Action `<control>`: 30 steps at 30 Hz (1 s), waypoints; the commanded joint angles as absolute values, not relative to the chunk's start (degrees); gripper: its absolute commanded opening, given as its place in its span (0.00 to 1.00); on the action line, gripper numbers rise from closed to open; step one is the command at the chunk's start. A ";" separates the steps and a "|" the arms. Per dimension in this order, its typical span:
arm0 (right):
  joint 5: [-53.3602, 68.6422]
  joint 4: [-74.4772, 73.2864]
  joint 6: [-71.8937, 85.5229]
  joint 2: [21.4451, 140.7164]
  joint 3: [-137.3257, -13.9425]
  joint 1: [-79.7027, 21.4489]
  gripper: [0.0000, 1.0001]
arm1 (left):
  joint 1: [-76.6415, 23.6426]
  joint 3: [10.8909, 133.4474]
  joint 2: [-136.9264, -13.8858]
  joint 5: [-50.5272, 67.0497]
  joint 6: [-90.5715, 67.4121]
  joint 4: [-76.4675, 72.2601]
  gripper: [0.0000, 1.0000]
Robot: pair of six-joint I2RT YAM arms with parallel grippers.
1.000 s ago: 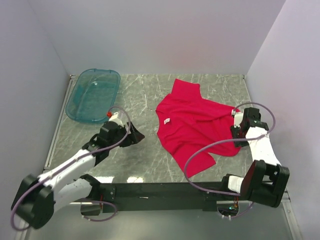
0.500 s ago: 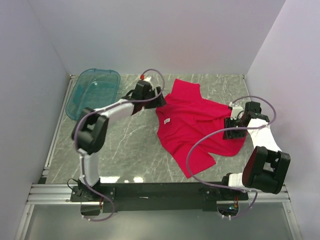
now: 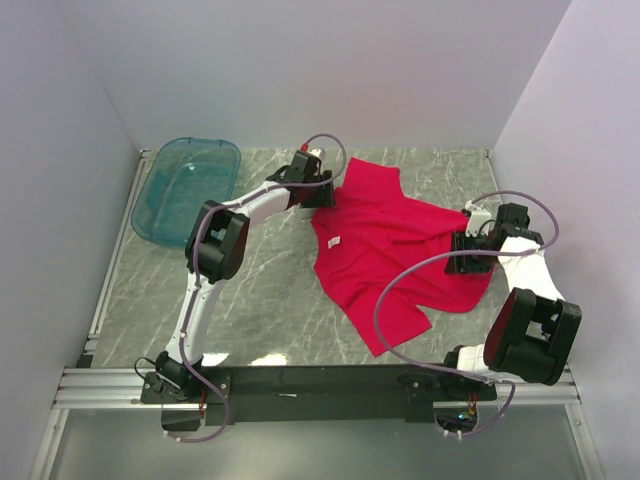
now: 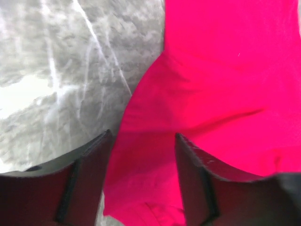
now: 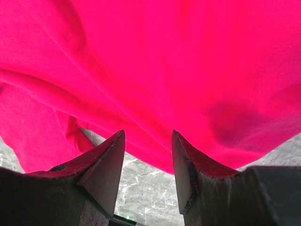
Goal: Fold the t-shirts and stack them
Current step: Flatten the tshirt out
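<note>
The red t-shirt (image 3: pixel 395 245) lies spread and rumpled on the marble table, right of centre. My left gripper (image 3: pixel 328 194) is stretched far out at the shirt's upper left edge. In the left wrist view it is open (image 4: pixel 143 141), its jaws standing over the shirt's red edge (image 4: pixel 221 84). My right gripper (image 3: pixel 462 252) is at the shirt's right edge. In the right wrist view it is open (image 5: pixel 148 141), its jaws straddling the shirt's hem (image 5: pixel 155 70) with bare table just below.
A translucent teal tub (image 3: pixel 186 189) stands at the back left of the marble table (image 3: pixel 270 290). White walls close in the left, back and right sides. The black rail with the arm bases runs along the near edge.
My left arm has swung from the near left, out across the table, to the shirt's upper left edge. My right gripper has shifted slightly onto the shirt's right edge.
</note>
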State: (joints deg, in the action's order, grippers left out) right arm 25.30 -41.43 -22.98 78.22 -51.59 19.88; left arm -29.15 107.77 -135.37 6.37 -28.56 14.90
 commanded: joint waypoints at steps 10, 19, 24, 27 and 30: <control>28.74 -40.61 -22.24 79.72 -55.90 22.32 0.52 | -27.43 95.29 -126.33 4.78 -26.79 17.58 0.00; 27.33 -39.02 -21.36 82.17 -59.85 22.41 0.52 | -18.11 79.71 -110.30 -2.56 -29.89 15.47 0.00; 26.98 -39.02 -20.22 91.04 -65.72 21.19 0.52 | -18.02 80.86 -111.36 1.04 -29.00 16.17 0.00; 26.20 -38.32 -18.72 96.76 -68.37 18.73 0.53 | -18.02 80.16 -111.36 2.02 -29.27 15.65 0.00; 23.65 -37.71 -16.53 100.71 -70.74 16.09 0.54 | -18.02 79.45 -110.92 2.20 -29.18 15.56 0.00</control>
State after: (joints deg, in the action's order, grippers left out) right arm 25.85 -38.59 -19.03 98.35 -67.37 18.85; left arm -17.82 79.66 -112.33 0.80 -29.58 16.40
